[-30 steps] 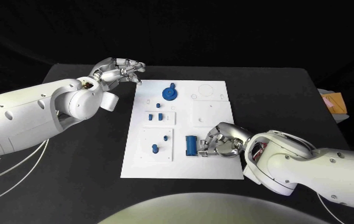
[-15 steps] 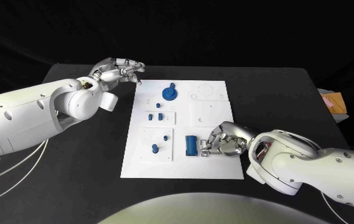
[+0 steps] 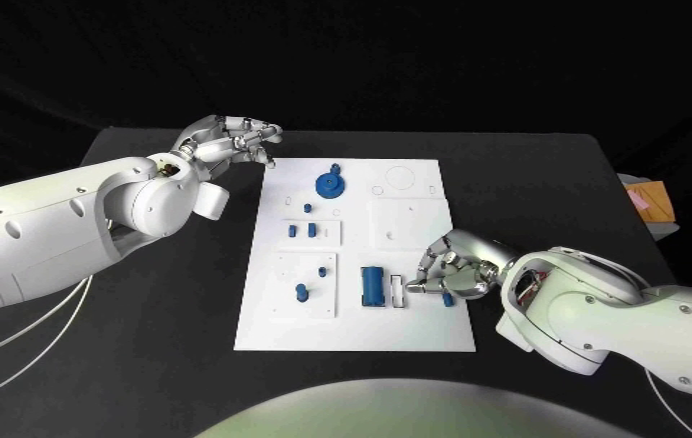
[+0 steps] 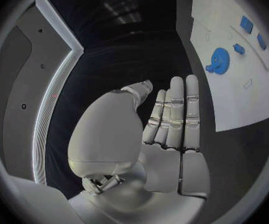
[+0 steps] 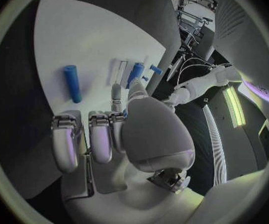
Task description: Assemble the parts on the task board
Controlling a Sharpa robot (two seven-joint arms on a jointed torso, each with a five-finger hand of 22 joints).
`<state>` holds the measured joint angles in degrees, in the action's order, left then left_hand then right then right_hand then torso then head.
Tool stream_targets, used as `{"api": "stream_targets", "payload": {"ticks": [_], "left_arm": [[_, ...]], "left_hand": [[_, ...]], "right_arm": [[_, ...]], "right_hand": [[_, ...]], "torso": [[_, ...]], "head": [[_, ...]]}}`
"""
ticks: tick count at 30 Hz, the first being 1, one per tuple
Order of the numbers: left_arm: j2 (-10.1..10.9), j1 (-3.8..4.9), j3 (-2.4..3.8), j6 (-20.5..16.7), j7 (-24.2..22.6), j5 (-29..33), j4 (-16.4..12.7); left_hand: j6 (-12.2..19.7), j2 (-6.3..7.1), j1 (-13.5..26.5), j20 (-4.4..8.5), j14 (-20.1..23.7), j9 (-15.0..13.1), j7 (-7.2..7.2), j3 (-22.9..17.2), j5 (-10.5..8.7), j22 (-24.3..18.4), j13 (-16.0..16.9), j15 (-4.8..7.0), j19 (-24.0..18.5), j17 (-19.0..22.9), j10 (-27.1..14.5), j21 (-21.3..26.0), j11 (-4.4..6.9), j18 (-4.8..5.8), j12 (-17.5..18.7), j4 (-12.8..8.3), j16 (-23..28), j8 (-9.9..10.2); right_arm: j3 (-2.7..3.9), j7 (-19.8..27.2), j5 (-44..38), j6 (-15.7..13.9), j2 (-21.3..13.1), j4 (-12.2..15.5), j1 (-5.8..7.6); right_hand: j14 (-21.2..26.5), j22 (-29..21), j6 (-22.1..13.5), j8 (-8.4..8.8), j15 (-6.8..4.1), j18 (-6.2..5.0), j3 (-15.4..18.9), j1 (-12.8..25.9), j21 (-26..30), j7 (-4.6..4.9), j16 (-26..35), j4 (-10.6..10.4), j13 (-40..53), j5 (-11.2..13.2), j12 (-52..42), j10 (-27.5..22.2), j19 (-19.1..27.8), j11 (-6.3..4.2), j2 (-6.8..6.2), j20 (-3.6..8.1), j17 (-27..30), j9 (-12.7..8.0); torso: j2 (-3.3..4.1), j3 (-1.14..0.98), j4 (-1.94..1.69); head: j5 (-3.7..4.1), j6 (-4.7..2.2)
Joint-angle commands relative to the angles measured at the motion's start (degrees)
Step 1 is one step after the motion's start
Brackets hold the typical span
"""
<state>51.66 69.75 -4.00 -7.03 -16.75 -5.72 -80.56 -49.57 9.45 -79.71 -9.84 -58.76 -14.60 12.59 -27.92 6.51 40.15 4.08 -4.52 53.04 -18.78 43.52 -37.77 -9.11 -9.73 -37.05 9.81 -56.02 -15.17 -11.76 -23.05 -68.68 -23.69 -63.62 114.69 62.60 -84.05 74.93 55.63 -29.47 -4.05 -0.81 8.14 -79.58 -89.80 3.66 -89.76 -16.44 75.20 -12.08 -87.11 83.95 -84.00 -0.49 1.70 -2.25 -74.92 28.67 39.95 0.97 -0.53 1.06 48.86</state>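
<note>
The white task board point(image 3: 418, 218) lies mid-table. A blue round part point(image 3: 332, 182) stands near its far end, with small blue parts point(image 3: 303, 228) below it. A blue cylinder point(image 3: 374, 283) lies near the board's near end, beside a white slot point(image 3: 397, 288). My right hand point(image 3: 454, 273) hovers over the board's near right part, fingers curled in. A second blue cylinder point(image 3: 447, 298) lies beside that hand; the right wrist view shows that cylinder point(image 5: 72, 83) flat on the board point(image 5: 91, 40), apart from the fingers. My left hand point(image 3: 231, 143) hovers off the board's far left corner, holding nothing, its fingers point(image 4: 174, 114) partly curled.
The black table point(image 3: 548, 188) extends on both sides of the board. An orange object point(image 3: 649, 200) sits at the table's right edge. My left forearm point(image 3: 87, 218) lies over the table's left side.
My right hand has slid to the right across the board's near end, away from the cylinder by the slot. A second blue cylinder now shows beside that hand. The left hand has not moved.
</note>
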Motion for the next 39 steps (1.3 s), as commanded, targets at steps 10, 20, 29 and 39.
{"api": "stream_targets", "payload": {"ticks": [10, 20, 29, 39], "left_arm": [[0.1, 0.02, 0.02, 1.0, -1.3, 0.1, -0.3], [0.2, 0.02, 0.02, 1.0, -1.4, 0.1, -0.4], [0.4, 0.02, 0.02, 1.1, -1.3, 0.1, -0.4], [0.5, 0.01, 0.01, 1.1, -1.3, 0.1, -0.5]], "left_hand": [[0.4, -0.4, -0.1, -0.19, 0.3, -0.1, 0.04, -0.1, 0.23, -0.1, 0.0, -0.12, 0.4, 0.0, -0.4, 0.2, 0.08, -0.72, -0.4, 0.3, 0.3, 0.3], [0.5, -0.29, -0.2, -0.18, 0.3, -0.1, 0.03, 0.0, 0.22, -0.1, 0.0, -0.11, 0.4, 0.0, -0.4, 0.3, 0.09, -0.73, -0.4, 0.3, 0.3, 0.3], [0.5, -0.29, -0.2, -0.18, 0.3, -0.1, 0.03, 0.0, 0.22, -0.1, 0.0, -0.11, 0.4, 0.0, -0.4, 0.3, 0.09, -0.73, -0.4, 0.3, 0.3, 0.3], [0.5, -0.29, -0.2, -0.18, 0.3, -0.1, 0.03, 0.0, 0.22, -0.1, 0.0, -0.11, 0.4, 0.0, -0.4, 0.3, 0.09, -0.73, -0.4, 0.3, 0.3, 0.3]], "right_arm": [[-0.02, -0.8, -5.2, -0.5, -5.6, 0.8, 2.3], [-0.13, -4.2, -13.2, -0.1, -7.2, 1.4, 0.12], [-0.19, -5.8, -17.1, 0.2, -6.0, 1.0, -2.51], [-0.2, -6.6, -17.8, 1.4, -4.6, 0.1, -3.5]], "right_hand": [[-6.0, 15.1, -0.7, 0.3, 0.13, 0.81, 0.5, -0.6, -0.2, 0.29, -0.2, -0.1, 11.9, 0.6, 1.3, 3.2, -6.0, 0.24, -0.48, 0.21, -15.1, 0.3], [-6.0, 15.1, -0.7, 0.32, 0.3, 0.81, 1.0, 0.2, -0.2, 0.46, -0.2, -0.3, 11.9, 1.1, 1.3, 3.2, -6.0, 0.4, -0.63, 0.03, -15.1, 0.6], [-6.0, 15.1, -1.2, 0.77, 0.43, 0.81, 1.5, 0.8, -0.2, 0.67, -0.2, -0.3, 11.9, 1.3, 1.3, 3.2, -6.0, 0.57, -0.78, -0.09, -15.1, 0.7], [-6.0, 15.1, -1.3, 1.02, 0.56, 0.81, 1.8, 1.4, -0.2, 0.83, -0.2, -0.3, 11.8, 1.4, 1.5, 3.1, -6.0, 0.72, -0.77, -0.2, -15.1, 0.7]], "torso": [[0.01, 0.02, 0.01], [-0.01, 0.02, 0.06], [0.03, -0.02, -0.05], [0.03, 0.03, -0.05]], "head": [[1.05, -0.06], [1.44, -0.13], [1.42, -0.06], [1.37, 0.02]]}}
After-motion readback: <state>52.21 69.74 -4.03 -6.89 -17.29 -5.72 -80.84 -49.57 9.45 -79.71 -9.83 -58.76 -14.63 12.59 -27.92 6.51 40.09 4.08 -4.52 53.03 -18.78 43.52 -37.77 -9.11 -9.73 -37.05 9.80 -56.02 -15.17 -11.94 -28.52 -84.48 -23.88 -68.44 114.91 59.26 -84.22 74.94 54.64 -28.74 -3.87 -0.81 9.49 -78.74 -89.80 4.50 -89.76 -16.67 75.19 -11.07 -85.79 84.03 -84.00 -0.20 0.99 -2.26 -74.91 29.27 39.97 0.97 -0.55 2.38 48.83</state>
